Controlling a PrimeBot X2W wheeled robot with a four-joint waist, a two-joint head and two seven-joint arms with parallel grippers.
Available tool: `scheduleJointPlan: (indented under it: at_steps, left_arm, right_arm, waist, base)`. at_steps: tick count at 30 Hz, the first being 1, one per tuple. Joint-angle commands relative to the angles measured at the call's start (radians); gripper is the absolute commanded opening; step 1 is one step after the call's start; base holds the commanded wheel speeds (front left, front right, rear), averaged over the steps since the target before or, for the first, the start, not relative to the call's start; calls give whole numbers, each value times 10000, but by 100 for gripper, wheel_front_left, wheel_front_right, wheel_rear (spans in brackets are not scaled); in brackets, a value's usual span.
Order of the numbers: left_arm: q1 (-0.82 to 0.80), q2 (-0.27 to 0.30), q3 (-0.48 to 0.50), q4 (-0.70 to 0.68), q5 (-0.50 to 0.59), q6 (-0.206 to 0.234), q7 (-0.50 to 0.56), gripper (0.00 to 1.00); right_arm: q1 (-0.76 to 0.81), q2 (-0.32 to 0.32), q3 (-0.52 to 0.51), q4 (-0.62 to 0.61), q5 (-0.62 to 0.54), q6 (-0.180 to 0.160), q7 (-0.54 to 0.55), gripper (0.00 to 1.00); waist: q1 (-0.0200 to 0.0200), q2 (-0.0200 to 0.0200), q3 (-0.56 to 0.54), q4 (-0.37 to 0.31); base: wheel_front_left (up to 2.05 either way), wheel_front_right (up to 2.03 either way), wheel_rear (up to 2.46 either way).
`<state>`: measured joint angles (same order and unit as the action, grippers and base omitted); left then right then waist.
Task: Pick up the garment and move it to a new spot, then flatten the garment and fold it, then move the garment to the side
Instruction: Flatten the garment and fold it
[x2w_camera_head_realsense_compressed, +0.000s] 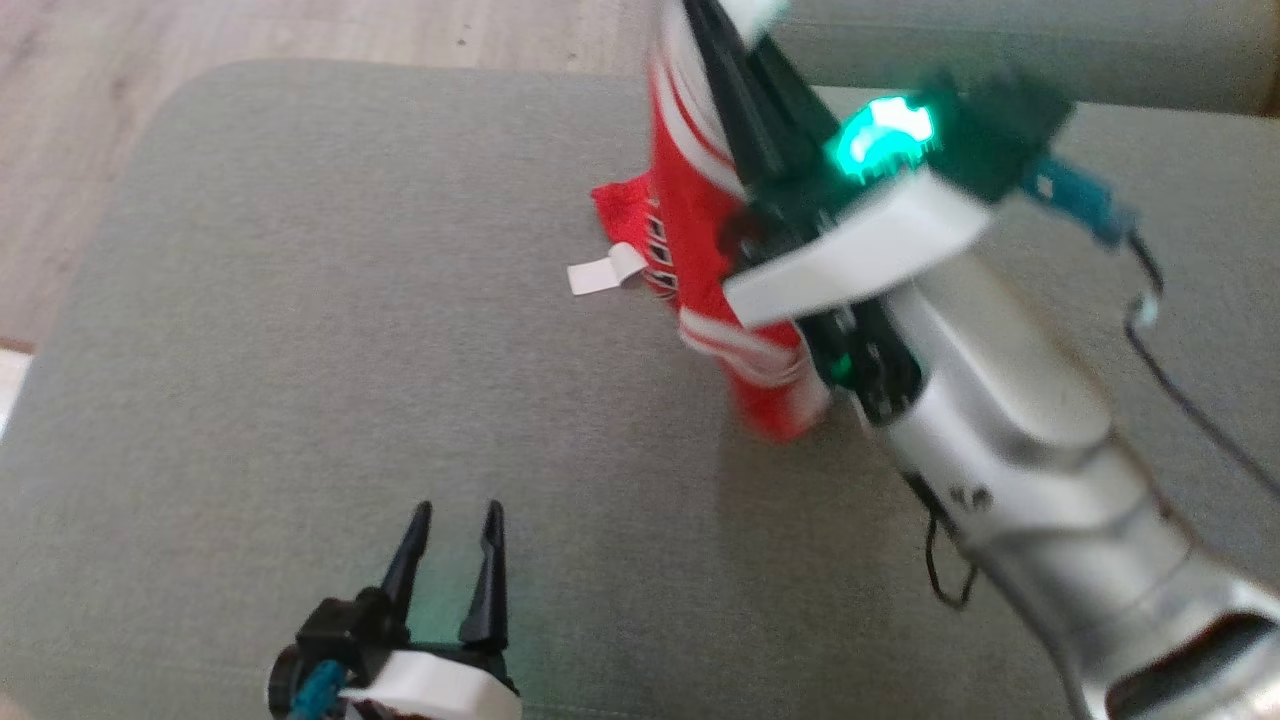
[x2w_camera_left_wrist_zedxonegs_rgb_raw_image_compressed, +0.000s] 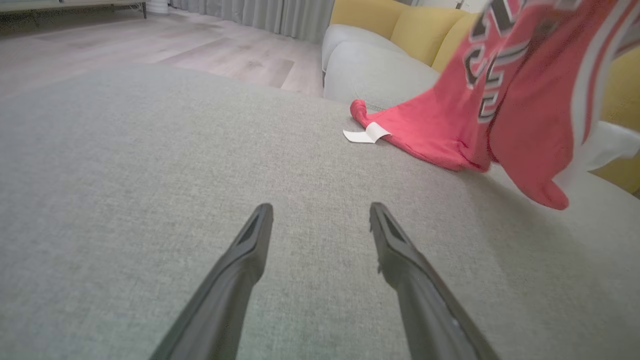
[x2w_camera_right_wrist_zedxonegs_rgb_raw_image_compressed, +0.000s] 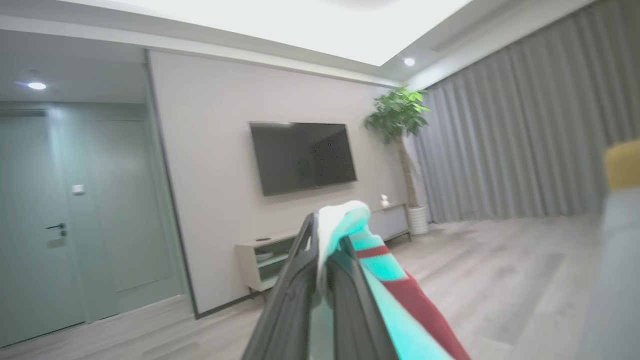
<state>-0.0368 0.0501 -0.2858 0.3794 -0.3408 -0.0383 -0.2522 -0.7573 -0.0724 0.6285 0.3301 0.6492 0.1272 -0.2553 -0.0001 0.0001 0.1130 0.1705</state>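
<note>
1. While its upper part hangs from the right end effector (x2w_camera_right_wrist_zedxonegs_rgb_raw_image_compressed: 326, 240), the red garment (x2w_camera_head_realsense_compressed: 700, 240) trails its lower edge on the grey cushion (x2w_camera_head_realsense_compressed: 300, 320), toward the far right side. A corner and a white tag (x2w_camera_head_realsense_compressed: 600, 272) lie flat on the fabric.
2. That end effector is pinched tight on a white-trimmed edge of the cloth. The fold is bunched between its two dark fingers and raised well above the seat.
3. From where I stand it looks like a light, limp sports top, red with white stripes and black lettering. It drapes and holds no shape, and I would expect it to twist or double over itself when set down.
4. A thin, smooth knit like this could slide out of a shallow pinch. Hems, shoulder seams and the banded trim seem the safest places to grip, and two corners held apart would spread it best.
5. The left end effector (x2w_camera_head_realsense_compressed: 458, 515) hovers low over the near part of the cushion, well apart from the garment. Its fingers are spread wide with nothing between them.
6. Beyond the cushion lies a pale wooden floor (x2w_camera_head_realsense_compressed: 150, 40).
</note>
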Motion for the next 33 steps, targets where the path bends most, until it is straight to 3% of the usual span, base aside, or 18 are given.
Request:
scheduleJointPlan:
  at_steps: [1,5,10,16,19,22,27,28,29,33]
  left_arm:
    - [-212,1,163,-204,-108,-20,-95,100]
    - [-97,1,-209,-77,-330,9,-95,100]
    - [160,1,-283,101,-439,61,-95,100]
    - [361,1,-37,52,-511,125,-95,100]
    - [379,1,-3,53,-517,106,-95,100]
    - [295,1,-65,25,-516,70,-95,100]
    - [-33,1,-131,-49,-396,61,-95,100]
    - [-110,1,-136,-37,-347,43,-95,100]
    - [-222,1,-93,-27,-295,35,-95,100]
    - [-364,1,-31,12,-219,3,-95,100]
  right_arm:
    - [-468,222,250,-418,151,35,-65,0]
    - [-1798,222,439,-443,573,35,-65,0]
    - [-3126,222,-641,407,416,35,-65,0]
    - [-3334,179,-1968,1953,-594,35,-65,0]
    - [-2493,-369,-1978,2542,-807,35,-65,0]
    - [-1214,-1338,-2031,3193,-802,35,-65,0]
    - [574,-2707,-2840,4284,-963,35,-65,3]
    - [806,-2854,-2937,4483,-1041,35,-65,57]
    - [1077,-2969,-3065,5026,-1047,35,-65,100]
    - [983,-3188,-3337,5532,-1549,35,-65,100]
  waist:
    - [1,-1,-172,284]
    - [1,-1,-385,953]
    - [1,-1,-432,1547]
    - [1,-1,-187,1478]
    - [1,-1,-88,1228]
    - [1,-1,27,961]
    - [1,-1,337,536]
    - [1,-1,381,472]
    - [1,-1,464,319]
    - [1,-1,553,126]
  base:
    - [0,0,0]
    - [0,0,0]
    - [0,0,0]
    - [0,0,0]
    - [0,0,0]
    - [0,0,0]
    - [0,0,0]
    - [0,0,0]
    - [0,0,0]
    - [0,0,0]
